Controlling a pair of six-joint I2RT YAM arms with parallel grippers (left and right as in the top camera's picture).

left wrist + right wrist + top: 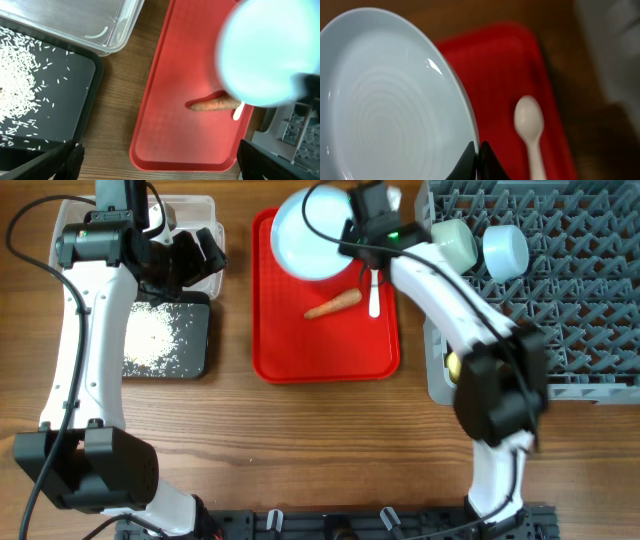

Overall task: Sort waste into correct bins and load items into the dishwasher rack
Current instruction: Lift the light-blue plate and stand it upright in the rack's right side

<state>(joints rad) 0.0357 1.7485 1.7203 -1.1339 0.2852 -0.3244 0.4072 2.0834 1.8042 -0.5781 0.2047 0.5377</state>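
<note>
Pinching the rim of the pale-blue plate (380, 100), the right hand (479, 150) has its fingers together on the edge. The plate hangs tilted over the far left corner of the red tray (290, 350), clear of the carrot (333, 304) and the white spoon (374, 292) lying there.

The left hand (195, 255) is spread wide and holds nothing, near the clear tub (75, 215).

The plate looks stiff, smooth and glossy, so it is probably slippery. From so thin a hold on one edge it may swing or slide. A deeper bite on the rim would be safer before it goes to the rack (580, 300).

Whether it is ceramic or plastic cannot be told. Its underside and the depth of the fingers' reach are hidden. The left wrist view blurs it.
</note>
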